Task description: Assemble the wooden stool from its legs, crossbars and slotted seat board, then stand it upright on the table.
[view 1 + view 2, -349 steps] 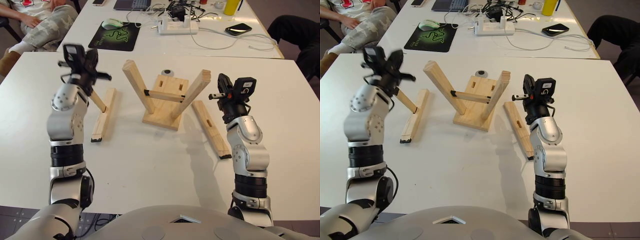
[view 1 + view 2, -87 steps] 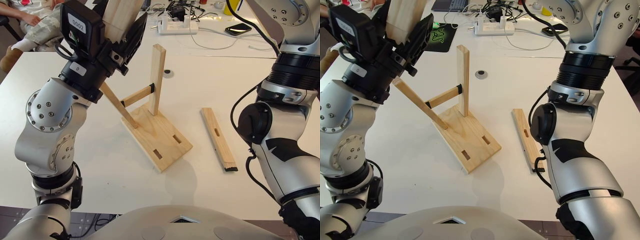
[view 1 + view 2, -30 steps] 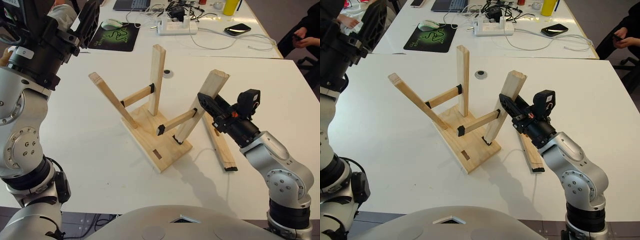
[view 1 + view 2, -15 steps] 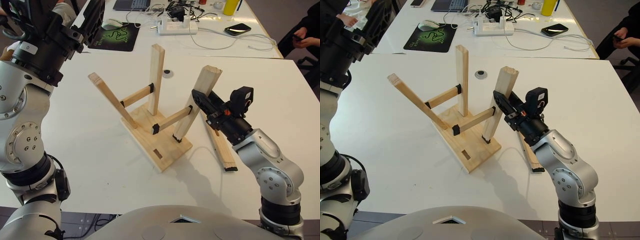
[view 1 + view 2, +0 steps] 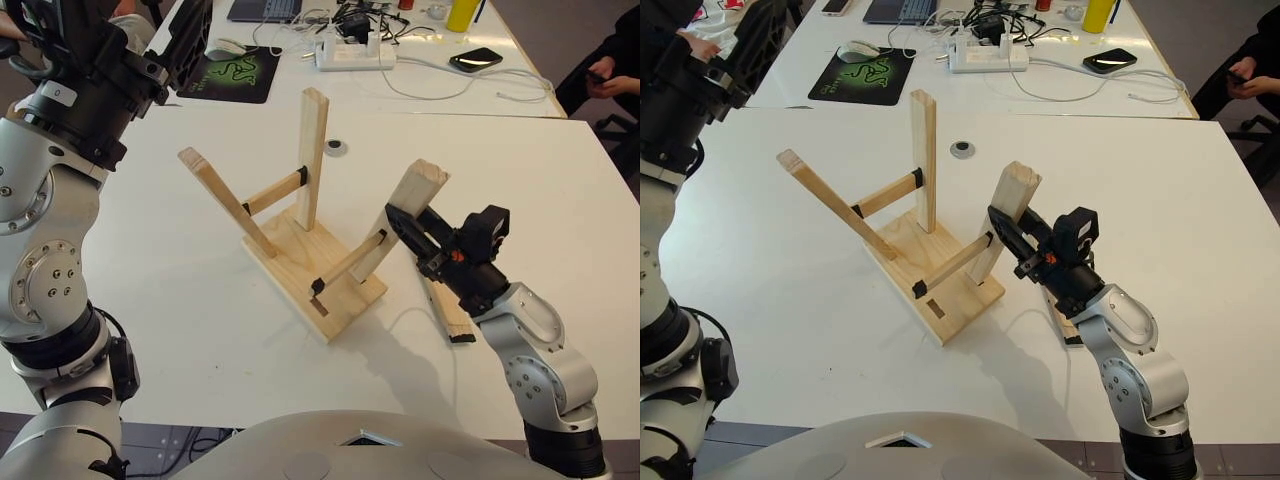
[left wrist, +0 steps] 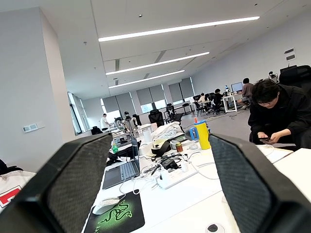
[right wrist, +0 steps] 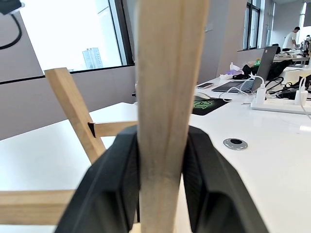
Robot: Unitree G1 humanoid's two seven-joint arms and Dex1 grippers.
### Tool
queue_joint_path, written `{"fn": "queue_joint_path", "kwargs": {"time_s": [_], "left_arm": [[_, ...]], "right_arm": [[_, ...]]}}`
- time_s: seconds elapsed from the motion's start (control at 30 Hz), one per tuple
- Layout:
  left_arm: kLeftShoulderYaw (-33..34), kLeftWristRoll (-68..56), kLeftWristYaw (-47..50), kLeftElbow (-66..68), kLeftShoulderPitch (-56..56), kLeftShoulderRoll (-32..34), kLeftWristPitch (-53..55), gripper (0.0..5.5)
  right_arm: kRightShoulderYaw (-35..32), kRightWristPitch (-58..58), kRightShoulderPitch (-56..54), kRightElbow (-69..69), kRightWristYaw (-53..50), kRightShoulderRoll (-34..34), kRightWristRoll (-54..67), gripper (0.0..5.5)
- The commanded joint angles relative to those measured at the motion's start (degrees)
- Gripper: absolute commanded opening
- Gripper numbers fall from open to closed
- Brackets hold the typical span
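On the white table (image 5: 200,330), the right gripper (image 5: 402,226) leans a stool leg (image 5: 420,188) lower over the seat board (image 5: 350,298), which lies flat in the middle of the worktop. Half a second ago this leg stood steeper and its short crossbar (image 5: 350,262) hung clear of the board. Now the bar's black-tipped free end has dropped lower but still hangs above the board, close to the slot by the near edge. The first pair of legs (image 5: 312,150) is unmoved, planted in the board's far side and joined by its own crossbar (image 5: 275,192). A loose leg (image 5: 452,318) lies flat between the board and the table's right edge, partly under the right arm.

From the left wrist, the left gripper (image 6: 158,143) is seen raised above the table's far-left corner, looking out over the office. Its two black fingers (image 6: 68,189) are spread wide with nothing between them, and the arm has hardly shifted in the last second.

From the right wrist, the same leg runs straight up the middle, pinched on both sides by the dark pads (image 7: 114,184). The standing pair is visible beyond it.

The tilt suggests the second leg assembly is being worked toward its slots and is not yet seated. The leg's foot is in view at the board, but whether it has entered its slot cannot be told. With the loose leg unused and the stool legs-up, much of the job appears to remain.
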Motion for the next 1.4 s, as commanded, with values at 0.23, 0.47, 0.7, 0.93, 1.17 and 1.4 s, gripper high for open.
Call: {"fn": "queue_joint_path", "kwargs": {"time_s": [0.23,0.47,0.7,0.93,1.17,1.4], "left_arm": [[-0.37,0.32,0.07,-0.64,-0.53,0.9,-0.21,3.67],[-0.57,0.56,0.39,-1.18,-0.29,0.75,-0.24,3.67],[-0.12,0.56,0.56,-1.64,0.15,0.92,0.04,3.67],[-1.07,-0.37,-0.29,-0.62,-1.37,1.33,1.18,3.67],[-1.15,-1.13,-0.71,-0.31,-1.76,1.82,2.26,3.67],[-1.26,-1.06,-1.21,0.39,-2.1,2.09,1.91,3.67]], "right_arm": [[3.84,4.41,6.58,3.69,-3.79,-3.14,-10.37,1.05],[7.44,10.69,4.58,2.04,-5.41,-7.52,-11.75,1.05],[7.09,15.65,7.93,4.38,-8.41,-11.98,-13.03,1.05],[10.66,17.86,4.15,-0.3,-12.46,-11.74,-15.17,1.05],[8.8,4.7,13.3,6.02,-13.32,-9.53,-18.5,1.05],[7.2,-5.94,15.86,10.55,-12.64,-7.0,-17.3,1.05]]}}
